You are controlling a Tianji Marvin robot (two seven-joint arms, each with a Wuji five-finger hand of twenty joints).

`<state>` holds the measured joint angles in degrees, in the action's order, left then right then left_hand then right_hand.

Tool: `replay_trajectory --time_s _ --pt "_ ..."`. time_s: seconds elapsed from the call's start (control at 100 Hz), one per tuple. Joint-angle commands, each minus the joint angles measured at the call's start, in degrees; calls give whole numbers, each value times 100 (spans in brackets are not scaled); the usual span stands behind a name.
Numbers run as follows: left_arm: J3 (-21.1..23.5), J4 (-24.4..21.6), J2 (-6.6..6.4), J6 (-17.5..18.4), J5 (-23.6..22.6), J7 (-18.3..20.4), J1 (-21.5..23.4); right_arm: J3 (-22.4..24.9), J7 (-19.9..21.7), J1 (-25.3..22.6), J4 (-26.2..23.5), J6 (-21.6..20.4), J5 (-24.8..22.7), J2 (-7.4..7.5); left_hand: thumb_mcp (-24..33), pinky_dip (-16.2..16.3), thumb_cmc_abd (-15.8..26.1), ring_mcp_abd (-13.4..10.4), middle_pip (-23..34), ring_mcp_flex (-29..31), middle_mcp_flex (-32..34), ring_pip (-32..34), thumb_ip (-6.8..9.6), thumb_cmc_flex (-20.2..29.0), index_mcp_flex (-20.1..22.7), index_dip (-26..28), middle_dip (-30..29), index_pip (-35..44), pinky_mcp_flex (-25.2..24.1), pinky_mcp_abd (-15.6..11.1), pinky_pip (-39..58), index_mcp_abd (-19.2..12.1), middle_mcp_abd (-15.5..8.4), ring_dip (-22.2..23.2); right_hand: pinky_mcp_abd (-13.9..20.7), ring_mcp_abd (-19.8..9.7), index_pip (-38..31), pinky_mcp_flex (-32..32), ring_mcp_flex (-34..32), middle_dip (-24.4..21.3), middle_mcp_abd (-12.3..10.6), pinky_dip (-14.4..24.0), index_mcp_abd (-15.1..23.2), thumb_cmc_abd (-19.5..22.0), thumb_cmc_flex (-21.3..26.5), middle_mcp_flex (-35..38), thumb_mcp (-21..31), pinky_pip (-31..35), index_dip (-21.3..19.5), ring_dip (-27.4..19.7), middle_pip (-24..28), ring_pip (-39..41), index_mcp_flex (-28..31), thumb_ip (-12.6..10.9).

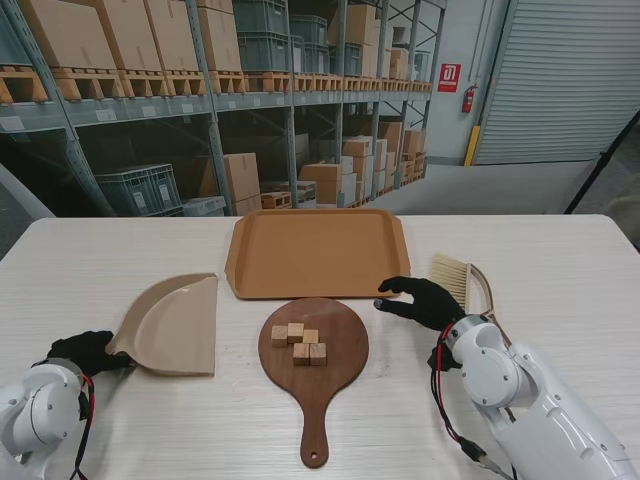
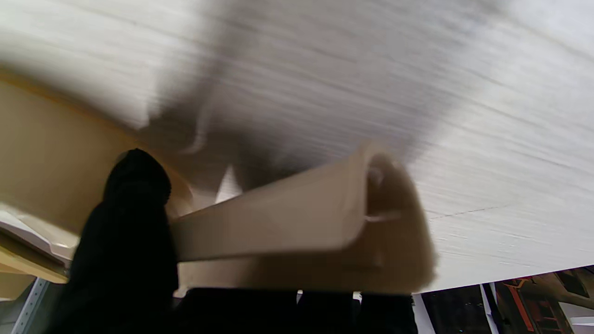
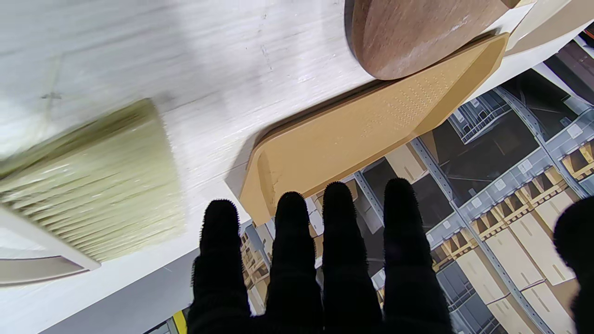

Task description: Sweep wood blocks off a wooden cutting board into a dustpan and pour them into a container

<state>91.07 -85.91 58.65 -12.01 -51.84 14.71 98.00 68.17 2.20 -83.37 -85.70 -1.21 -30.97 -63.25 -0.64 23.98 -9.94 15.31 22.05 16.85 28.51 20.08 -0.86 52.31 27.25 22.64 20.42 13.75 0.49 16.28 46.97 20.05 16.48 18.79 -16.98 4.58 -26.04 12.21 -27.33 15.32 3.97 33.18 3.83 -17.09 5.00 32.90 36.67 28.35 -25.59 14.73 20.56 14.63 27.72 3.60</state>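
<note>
Table [image 1: 100, 270] – five blocks [image 1: 299, 343], one board [image 1: 314, 375], dustpan [image 1: 175, 325].

Five wood blocks [image 1: 299, 342] sit on one round wooden cutting board [image 1: 340, 375]. On the counter [image 1: 560, 270] there are also one dustpan [image 1: 175, 325], one brush [image 1: 462, 280] and one orange tray [image 1: 318, 252]. Two robot hands show.

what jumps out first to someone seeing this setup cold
The round wooden board at the table's center, with a cluster of small blocks on it. Just beyond it lies a big orange tray. The left hand is closing on the beige dustpan, while the right hand hovers open beside the brush.
</note>
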Motion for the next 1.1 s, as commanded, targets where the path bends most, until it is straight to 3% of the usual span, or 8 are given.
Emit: replay_trajectory --time_s 0.0,0.21,0.39,0.6,0.78,0.83,0.92,1.09 --pt "-49 38 82 -95 42 74 -39 -25 88 -43 7 27 9 2 8 221 181 51 668 450 437 232 -41 395 70 238 237 421 2 -26 354 -194 -256 118 -139 -68 48 27 15 111 40 185 -51 82 -37 168 -97 -104 -51 -20 131 60 107 -66" --pt "-190 180 157 -346 287 -329 -173 -46 113 -45 26 23 25 6 -38 554 728 -164 1652 1410 1623 932 -89 1234 432 467 913 2693 482 -102 1072 -691 -628 403 -141 -69 40 56 -12 128 49 193 -64 77 -27 220 -107 -73 -54 -11 149 83 147 -66" --pt "-195 196 209 -394 455 -564 -154 -38 139 -62 26 25 30 12 -93 762 1494 -273 2470 2013 2419 1536 -101 1289 1061 602 1374 3724 768 -108 1471 -847 -726 668 -134 -63 34 81 -31 144 55 199 -62 85 -13 257 -113 -40 -58 -4 159 98 174 -66" --pt "-85 121 261 -259 509 -855 26 -8 134 -102 4 41 18 13 -123 1120 1774 -453 3889 2392 2698 2787 -81 1270 996 1674 2254 4627 1019 33 2090 -598 -765 1394 -132 -69 21 122 -75 161 71 208 -70 94 1 295 -124 8 -65 11 175 128 212 -65" --pt "74 -40 300 -98 442 -1095 275 58 107 -170 -44 56 -37 16 -108 1709 1786 -611 5443 3447 3115 5266 -72 1592 968 2071 3081 4833 1897 328 3170 -10 -941 2432 -137 -56 5 168 -131 178 76 218 -85 98 18 339 -133 64 -73 26 197 160 248 -66" --pt "125 -115 313 -88 476 -1120 353 81 99 -191 -61 75 -45 15 -107 1801 1776 -676 5621 3876 3185 5894 -66 1688 950 2082 3185 4821 2258 408 3419 116 -1029 2614 -133 -52 0 182 -150 183 68 220 -87 118 45 357 -134 84 -76 32 205 171 263 -66" --pt "225 -228 337 -18 536 -1195 480 123 95 -227 -89 111 -44 14 -98 1881 1755 -1235 5796 4391 3281 6761 -55 1840 931 2084 3283 4822 2710 482 3762 276 -1091 2720 -131 -50 -5 208 -173 189 81 222 -104 141 82 369 -158 119 -77 40 212 188 282 -61" --pt "411 -422 395 219 599 -1476 735 212 67 -300 -134 147 -90 15 -74 1856 1740 -1364 6067 4468 3332 7083 -30 2022 845 2187 3432 4924 2695 539 3766 430 -1150 2738 -132 -50 -12 237 -201 201 89 220 -127 152 120 400 -197 173 -79 51 233 211 308 -61"
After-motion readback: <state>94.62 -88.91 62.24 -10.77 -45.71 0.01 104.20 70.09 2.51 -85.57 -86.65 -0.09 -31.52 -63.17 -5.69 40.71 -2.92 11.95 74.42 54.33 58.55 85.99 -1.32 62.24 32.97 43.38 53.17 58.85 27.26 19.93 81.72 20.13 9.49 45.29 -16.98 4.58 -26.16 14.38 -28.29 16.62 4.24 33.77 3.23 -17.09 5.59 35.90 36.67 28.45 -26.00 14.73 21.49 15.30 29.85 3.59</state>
